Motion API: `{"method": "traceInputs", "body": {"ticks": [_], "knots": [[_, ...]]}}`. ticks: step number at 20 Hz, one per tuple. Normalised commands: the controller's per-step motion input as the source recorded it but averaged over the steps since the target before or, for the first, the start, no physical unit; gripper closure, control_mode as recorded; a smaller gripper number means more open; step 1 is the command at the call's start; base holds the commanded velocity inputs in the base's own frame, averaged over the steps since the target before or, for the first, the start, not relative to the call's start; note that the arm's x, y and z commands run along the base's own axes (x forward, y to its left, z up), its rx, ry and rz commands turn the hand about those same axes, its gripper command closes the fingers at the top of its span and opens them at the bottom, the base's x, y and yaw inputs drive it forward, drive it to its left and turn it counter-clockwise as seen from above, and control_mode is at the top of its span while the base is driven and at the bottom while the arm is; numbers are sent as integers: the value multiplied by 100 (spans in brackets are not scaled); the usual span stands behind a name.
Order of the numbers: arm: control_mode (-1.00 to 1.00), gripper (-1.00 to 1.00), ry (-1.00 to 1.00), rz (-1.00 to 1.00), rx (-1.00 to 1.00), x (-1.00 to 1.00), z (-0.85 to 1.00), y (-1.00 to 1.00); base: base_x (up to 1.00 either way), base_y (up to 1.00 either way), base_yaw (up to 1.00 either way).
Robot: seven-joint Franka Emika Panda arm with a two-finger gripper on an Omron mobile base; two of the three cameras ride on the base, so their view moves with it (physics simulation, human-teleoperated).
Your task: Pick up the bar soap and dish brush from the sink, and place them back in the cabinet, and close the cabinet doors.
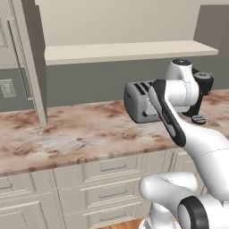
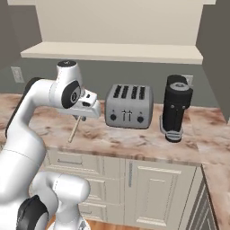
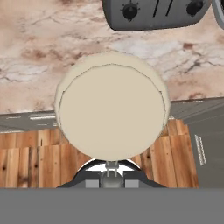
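One thing was in the gripper (image 2: 80, 117): the dish brush (image 2: 73, 129), pinched near the top of its thin handle by closed jaws, with the rest of the handle hanging down and slightly tilted above the tabletop (image 2: 112, 137). In the hand view the round cream head of the brush (image 3: 112, 106) sat right in front of the camera and covered much of what lay ahead.

Going left to right, the open cabinet door (image 1: 27, 62) stood at the far left with its edge turned toward the room, then came the cabinet (image 1: 120, 27) with its bare shelf (image 1: 125, 51) above the tabletop, then the toaster (image 2: 128, 107), and last the dark coffee machine (image 2: 176, 108). The bar soap and sink could not be made out.

The grip looked thin, so a quick swing might let the brush twist or slip out. Raising it to the shelf, the dangling end could catch on the shelf's front lip and be knocked free. The toaster stood near the gripper, so a sideways sweep risked nudging it. The open door could be struck if the arm reached wide to the left.
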Motion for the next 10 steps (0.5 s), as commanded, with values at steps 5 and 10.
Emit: {"method": "traceInputs", "body": {"ticks": [5,10], "knots": [[100,100,0,0,0,0,0,0,37,-3,0],[100,100,0,0,0,0,0,0,43,-9,1]]}}
